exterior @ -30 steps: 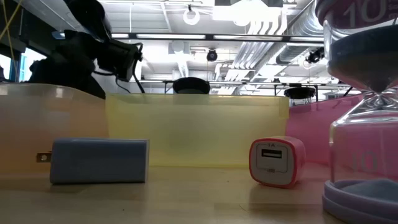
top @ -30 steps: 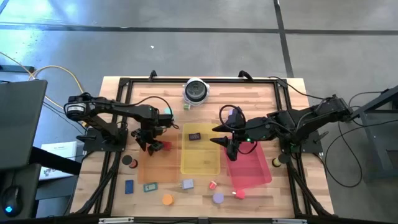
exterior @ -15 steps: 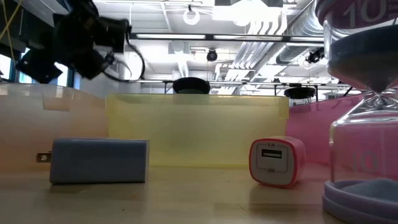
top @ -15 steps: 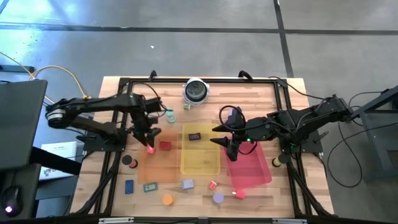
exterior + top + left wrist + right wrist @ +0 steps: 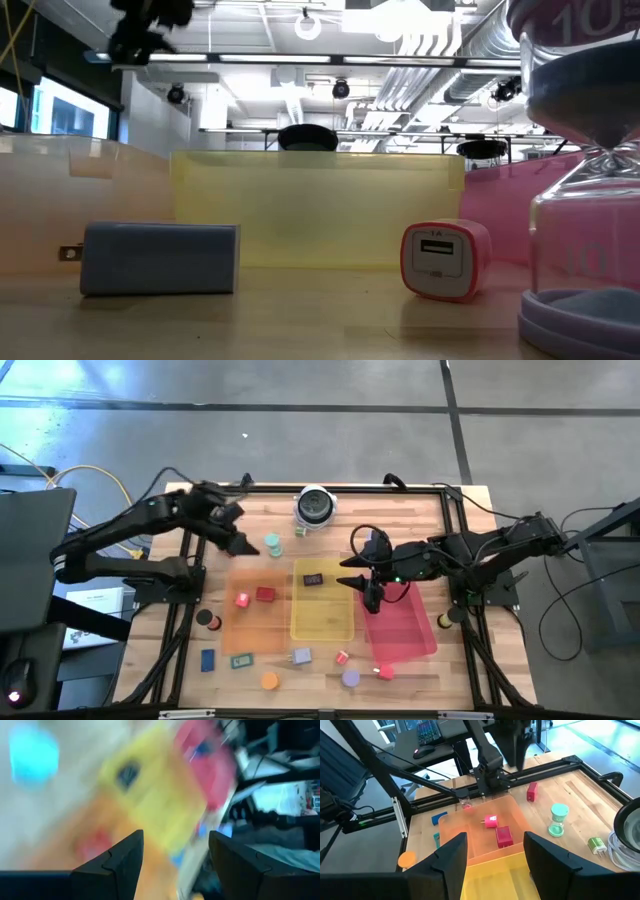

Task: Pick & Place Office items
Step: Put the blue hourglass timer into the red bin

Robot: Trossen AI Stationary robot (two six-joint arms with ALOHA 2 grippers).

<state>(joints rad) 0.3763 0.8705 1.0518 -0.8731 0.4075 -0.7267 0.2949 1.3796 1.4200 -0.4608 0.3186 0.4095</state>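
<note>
My left gripper (image 5: 240, 545) hangs open and raised over the table's far left, holding nothing; its wrist view (image 5: 175, 840) is blurred. A pink piece (image 5: 242, 599) and a red block (image 5: 265, 594) lie in the orange tray (image 5: 262, 632). A black piece (image 5: 313, 579) lies in the yellow tray (image 5: 322, 615). My right gripper (image 5: 372, 592) hovers open and holding nothing between the yellow tray and the red tray (image 5: 405, 628). A black disc lies left of the orange tray. Loose items lie along the near edge: a blue block (image 5: 208, 659), teal block (image 5: 241, 659), grey-blue plug (image 5: 300, 657) and orange disc (image 5: 269, 680).
A round silver-and-black object (image 5: 315, 507) sits at the far middle, with a teal hourglass (image 5: 272, 544) and a green bit (image 5: 302, 530) near it. A pink-rimmed charger (image 5: 445, 260) and a purple hourglass (image 5: 585, 170) stand close to the low camera. A black frame (image 5: 200, 495) edges the table.
My left gripper has risen from the orange tray and drawn back toward the table's far left corner, tipping from pointing steeply down to a shallower slant. The pink piece stays lying in the orange tray beside the red block.
</note>
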